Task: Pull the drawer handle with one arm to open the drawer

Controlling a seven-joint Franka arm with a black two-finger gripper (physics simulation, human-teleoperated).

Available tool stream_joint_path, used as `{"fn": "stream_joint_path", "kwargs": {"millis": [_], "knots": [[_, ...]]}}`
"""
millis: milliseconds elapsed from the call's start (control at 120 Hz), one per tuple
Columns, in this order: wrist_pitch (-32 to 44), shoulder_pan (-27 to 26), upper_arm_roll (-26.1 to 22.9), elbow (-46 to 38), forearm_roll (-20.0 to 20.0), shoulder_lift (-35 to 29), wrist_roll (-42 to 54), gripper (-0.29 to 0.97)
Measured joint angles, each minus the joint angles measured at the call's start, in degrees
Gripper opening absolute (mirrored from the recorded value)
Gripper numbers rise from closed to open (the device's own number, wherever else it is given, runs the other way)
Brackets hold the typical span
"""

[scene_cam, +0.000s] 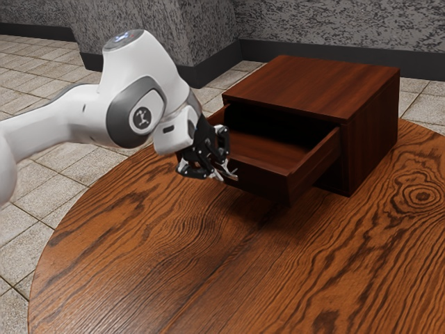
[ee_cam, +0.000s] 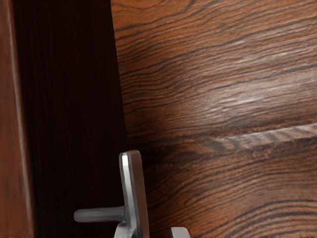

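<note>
Drawer point(scene_cam: 278, 156) part-open from cabinet point(scene_cam: 320, 87) on table point(scene_cam: 208, 278), pincer point(scene_cam: 219, 169) at its metal handle point(ee_cam: 132, 188), grip unreadable; best to pull straight along the slide axis, no twist.

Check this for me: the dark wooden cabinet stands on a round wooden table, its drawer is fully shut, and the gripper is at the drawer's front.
One thing is wrong: the drawer is not shut. The exterior view shows it pulled well out of the cabinet, its inside open to view. The rest holds: the cabinet stands on the round wooden table, and the gripper is at the drawer's front.
</note>
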Motion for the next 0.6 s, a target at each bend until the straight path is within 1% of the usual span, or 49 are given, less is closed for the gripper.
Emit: {"fn": "stream_joint_path", "kwargs": {"millis": [117,250,283,350,392,442,517,600], "knots": [[-0.09,0.83,-0.01,0.01,0.05,-0.44,0.06,-0.03],[-0.31,0.39,-0.04,0.04,0.11,-1.2,0.08,0.11],[-0.42,0.04,-0.06,0.04,0.12,-2.31,0.07,0.13],[-2.14,-0.78,-0.03,0.04,0.15,-6.64,-0.15,0.17],[-5.41,-2.34,1.03,0.6,0.91,-9.52,-1.12,0.19],[-11.97,-3.1,1.74,4.7,3.9,-11.25,-3.88,0.24],[-21.3,-3.16,2.6,9.58,8.18,-11.81,-9.26,0.37],[-28.4,-2.22,3.3,10.91,10.21,-11.87,-15.87,0.48]]}}
